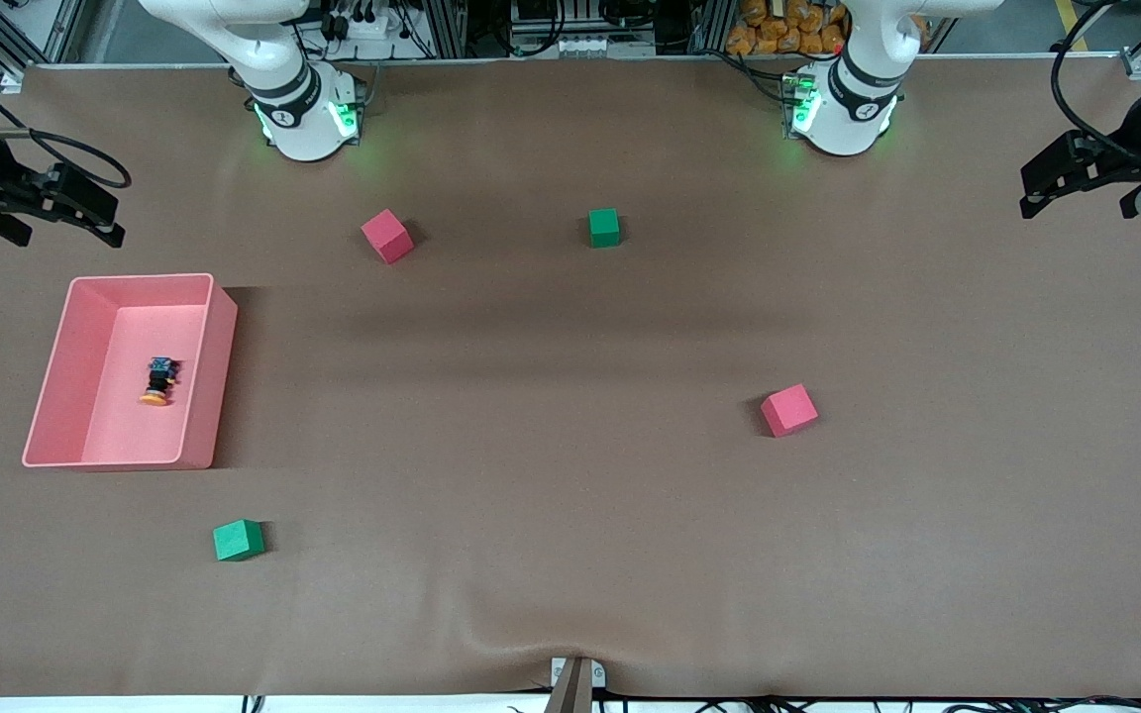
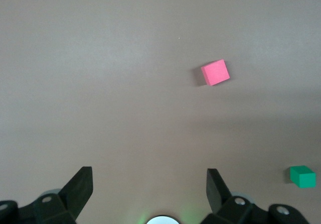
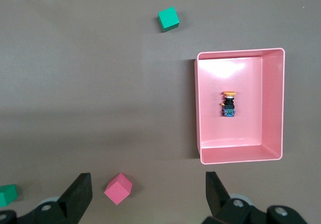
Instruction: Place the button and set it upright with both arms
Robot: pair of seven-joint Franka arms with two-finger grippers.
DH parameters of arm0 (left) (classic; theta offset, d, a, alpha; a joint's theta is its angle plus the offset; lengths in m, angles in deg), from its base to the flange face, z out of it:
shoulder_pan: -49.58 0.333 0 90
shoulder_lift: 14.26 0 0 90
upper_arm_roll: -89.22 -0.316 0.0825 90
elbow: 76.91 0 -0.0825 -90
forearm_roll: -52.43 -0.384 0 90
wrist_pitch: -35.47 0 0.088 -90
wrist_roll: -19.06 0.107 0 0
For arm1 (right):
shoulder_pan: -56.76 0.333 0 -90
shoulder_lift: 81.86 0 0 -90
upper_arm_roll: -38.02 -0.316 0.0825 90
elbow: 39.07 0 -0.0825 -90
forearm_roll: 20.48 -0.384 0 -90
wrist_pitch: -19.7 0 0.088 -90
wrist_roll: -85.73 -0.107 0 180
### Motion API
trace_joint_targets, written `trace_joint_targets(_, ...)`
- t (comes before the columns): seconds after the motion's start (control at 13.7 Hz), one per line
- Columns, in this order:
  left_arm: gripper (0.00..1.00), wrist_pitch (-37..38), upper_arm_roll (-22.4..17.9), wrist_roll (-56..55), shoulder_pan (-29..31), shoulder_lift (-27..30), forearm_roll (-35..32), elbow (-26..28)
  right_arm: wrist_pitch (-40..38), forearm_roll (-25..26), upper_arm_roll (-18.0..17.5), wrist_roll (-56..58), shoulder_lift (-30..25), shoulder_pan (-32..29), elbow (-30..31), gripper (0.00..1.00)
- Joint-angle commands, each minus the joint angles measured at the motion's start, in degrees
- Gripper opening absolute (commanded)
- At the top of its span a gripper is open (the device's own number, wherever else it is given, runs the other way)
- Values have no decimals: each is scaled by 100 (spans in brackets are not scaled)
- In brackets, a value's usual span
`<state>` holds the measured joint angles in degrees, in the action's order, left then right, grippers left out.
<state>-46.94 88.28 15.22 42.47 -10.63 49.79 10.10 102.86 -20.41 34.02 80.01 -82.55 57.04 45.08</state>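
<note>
Brown matting covers the table (image 1: 570, 495) in the front view, with no readable writing anywhere. A pink bin (image 1: 204, 396) sits toward the right arm's end; the button (image 1: 158, 380) lies on its side inside, orange cap nearer the camera, black body, bluish end. Two red cubes (image 1: 387, 236) (image 1: 788, 410) and two green cubes (image 1: 604, 227) (image 1: 238, 540) lie scattered. Both arms wait at the table's ends: the right gripper (image 1: 55, 203) and the left gripper (image 1: 1086, 178) are empty.

Left wrist view: the left gripper's fingers (image 2: 77, 189) are spread wide over bare mat.

Right wrist view: the right gripper's fingers (image 3: 80, 194) are spread wide, holding nothing; the button rests near the bin's middle.
</note>
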Motion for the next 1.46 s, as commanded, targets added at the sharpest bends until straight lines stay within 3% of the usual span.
trace_joint_targets(0.0, 100, 181, -29, -38, -18, 6, -26, -96, -98, 98, 13, 63, 60, 16, -136, 100)
trace_joint_targets(0.66, 100, 190, -38, -63, -88, 41, -8, -26, -19, 133, 48, 45, 183, -28, -136, 100)
trace_joint_targets(1.03, 100, 208, 76, -90, -27, 23, -8, -17, 94, 519, 48, 54, 632, -36, -171, 100)
trace_joint_targets(1.39, 100, 181, 59, -90, -9, -12, -8, -52, 253, 599, 48, 237, 973, -484, -127, 100)
